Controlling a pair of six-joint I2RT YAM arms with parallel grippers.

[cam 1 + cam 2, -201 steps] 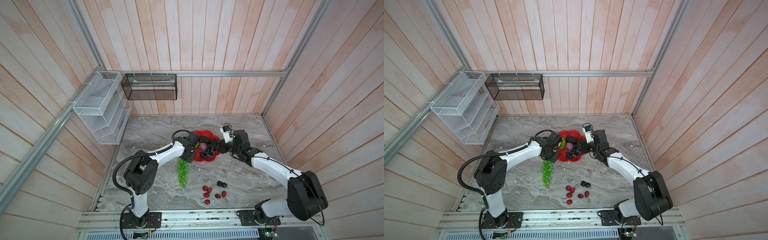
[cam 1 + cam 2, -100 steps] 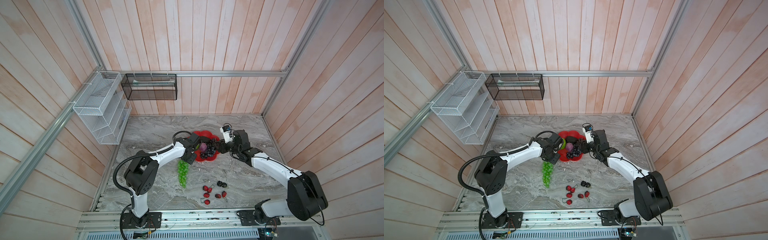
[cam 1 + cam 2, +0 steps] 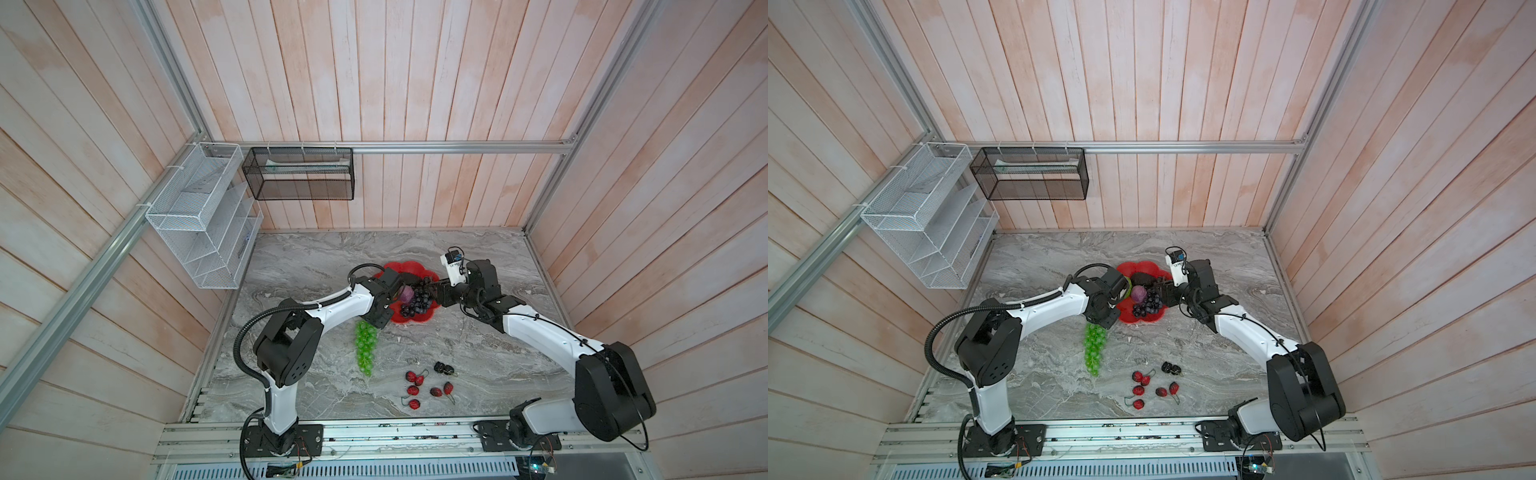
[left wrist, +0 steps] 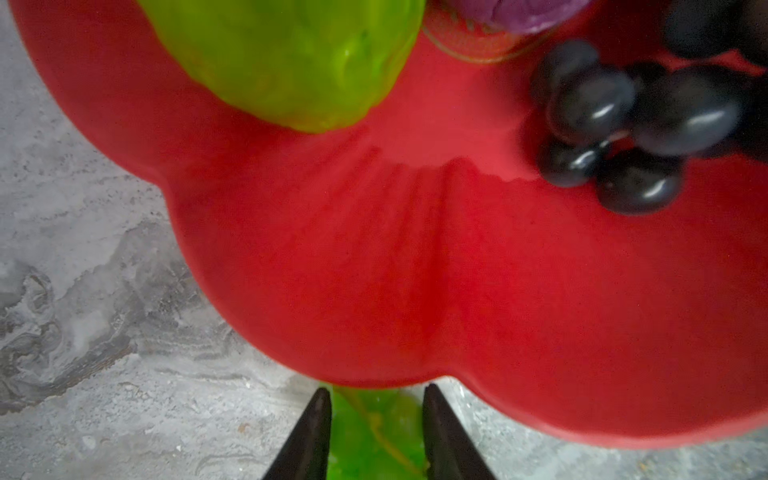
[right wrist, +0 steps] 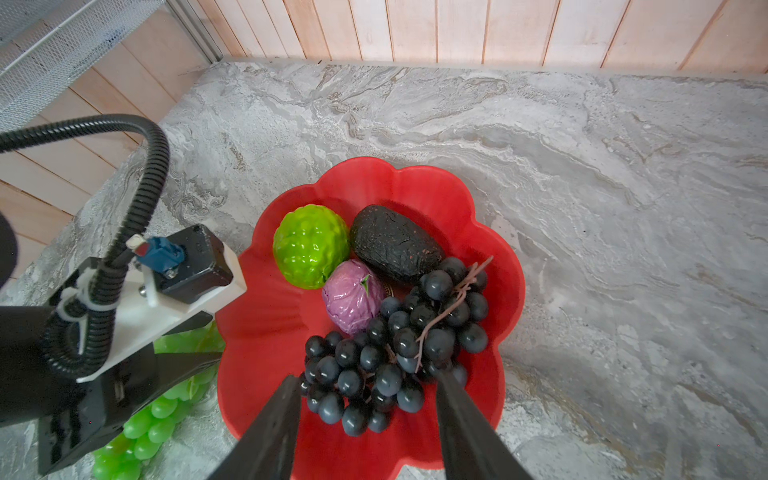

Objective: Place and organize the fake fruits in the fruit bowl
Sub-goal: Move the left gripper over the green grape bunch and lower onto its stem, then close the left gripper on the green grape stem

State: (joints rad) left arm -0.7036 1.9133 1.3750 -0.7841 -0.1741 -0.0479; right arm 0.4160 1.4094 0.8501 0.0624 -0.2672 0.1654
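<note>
Straddling the green grape bunch point(image 3: 365, 347), seemingly bound for the fruit bowl point(image 5: 266, 332) — grip unclear — left gripper point(image 4: 376, 390) stoops; right gripper point(image 5: 369, 376) hovers open.

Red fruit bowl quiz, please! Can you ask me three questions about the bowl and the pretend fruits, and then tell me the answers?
1. True or false: the green grape bunch lies inside the red bowl.
2. How many fruits lie in the bowl? A) two B) four C) six
3. Fill in: the fruit between the fingers of the left end effector is coloured ____.

Key:
1. False. It lies on the table beside the bowl.
2. B. They are the lime-green ball, the dark avocado, the purple ball and the dark grape bunch.
3. Green.
</note>
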